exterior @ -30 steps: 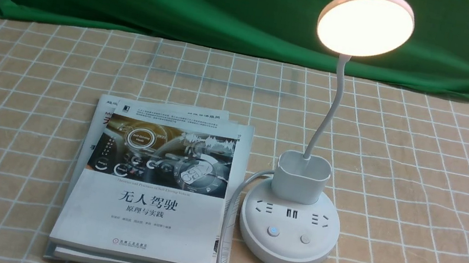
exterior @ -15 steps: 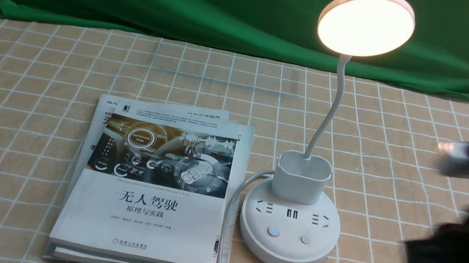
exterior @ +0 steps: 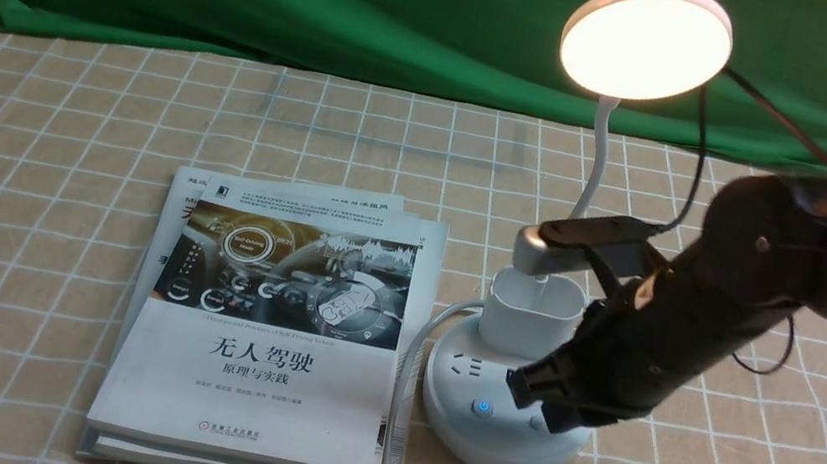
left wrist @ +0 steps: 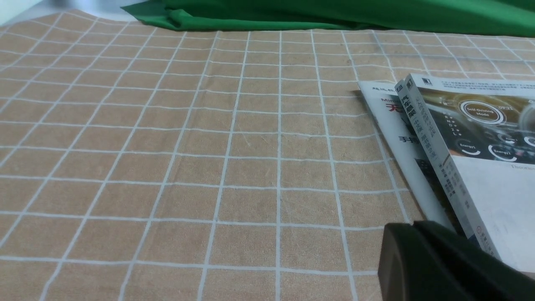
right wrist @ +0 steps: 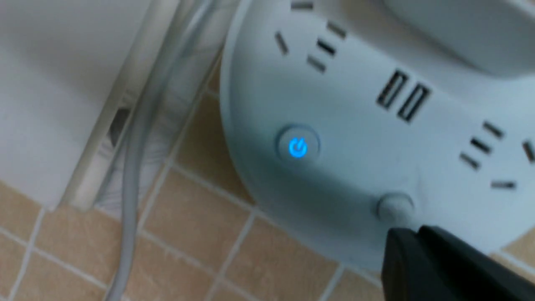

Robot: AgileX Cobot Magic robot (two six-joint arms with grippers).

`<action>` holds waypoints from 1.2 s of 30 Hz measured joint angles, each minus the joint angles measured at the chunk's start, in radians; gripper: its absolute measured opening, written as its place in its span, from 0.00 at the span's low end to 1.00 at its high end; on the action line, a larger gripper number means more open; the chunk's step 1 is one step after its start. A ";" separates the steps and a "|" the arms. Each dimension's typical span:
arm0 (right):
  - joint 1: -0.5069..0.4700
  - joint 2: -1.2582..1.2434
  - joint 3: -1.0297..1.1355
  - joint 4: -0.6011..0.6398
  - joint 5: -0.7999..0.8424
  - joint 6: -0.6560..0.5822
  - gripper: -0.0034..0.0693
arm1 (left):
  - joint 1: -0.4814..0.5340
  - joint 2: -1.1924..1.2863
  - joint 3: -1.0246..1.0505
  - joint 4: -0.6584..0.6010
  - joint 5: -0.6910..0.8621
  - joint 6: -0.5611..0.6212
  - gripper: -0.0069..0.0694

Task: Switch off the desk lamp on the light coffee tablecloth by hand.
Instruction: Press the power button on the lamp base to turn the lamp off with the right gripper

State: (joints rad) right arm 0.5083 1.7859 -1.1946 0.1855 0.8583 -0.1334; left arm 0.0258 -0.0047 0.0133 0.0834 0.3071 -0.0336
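Centre right, lit desk lamp (exterior: 530, 316) on the light coffee tablecloth (exterior: 59, 119); our right gripper (exterior: 553, 405), clenched and empty, hovers beside its plain button (right wrist: 395, 207); we judge it rigid, light, apt to slide; press 1 button downward, never grasp.

**Front view:** sharp throughout under even, bright room light. The lit head of the desk lamp (exterior: 645, 42) glows warm and is overexposed almost to white at its centre. The right gripper (exterior: 549, 405) puts the lamp's base under a cool grey shade. **Left wrist view:** flat, soft light on the light coffee tablecloth (left wrist: 209, 167), with hardly any shadow and a crisp grid. **Right wrist view:** dimmer, bluish and out of focus overall. The lit blue button (right wrist: 297, 147) blooms at its edges.
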 joint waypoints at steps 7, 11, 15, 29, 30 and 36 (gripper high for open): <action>0.009 0.013 -0.049 -0.001 0.013 0.000 0.10 | 0.000 0.000 0.000 0.000 0.000 0.000 0.10; 0.010 0.027 -0.062 -0.001 0.014 0.002 0.10 | 0.000 0.000 0.000 0.000 0.000 -0.001 0.10; 0.010 0.074 -0.062 -0.001 0.021 0.002 0.10 | 0.000 0.000 0.000 0.000 0.000 -0.001 0.10; 0.010 0.067 -0.074 -0.006 0.029 -0.004 0.10 | 0.000 0.000 0.000 0.000 0.000 0.000 0.10; 0.010 0.051 -0.074 -0.008 0.028 -0.004 0.10 | 0.000 0.000 0.000 0.000 0.000 0.000 0.10; 0.010 -0.001 -0.074 -0.008 0.031 -0.004 0.10 | 0.000 0.000 0.000 0.000 0.000 0.000 0.10</action>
State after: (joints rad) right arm 0.5178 1.7847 -1.2689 0.1779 0.8892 -0.1376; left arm 0.0258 -0.0047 0.0133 0.0834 0.3071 -0.0334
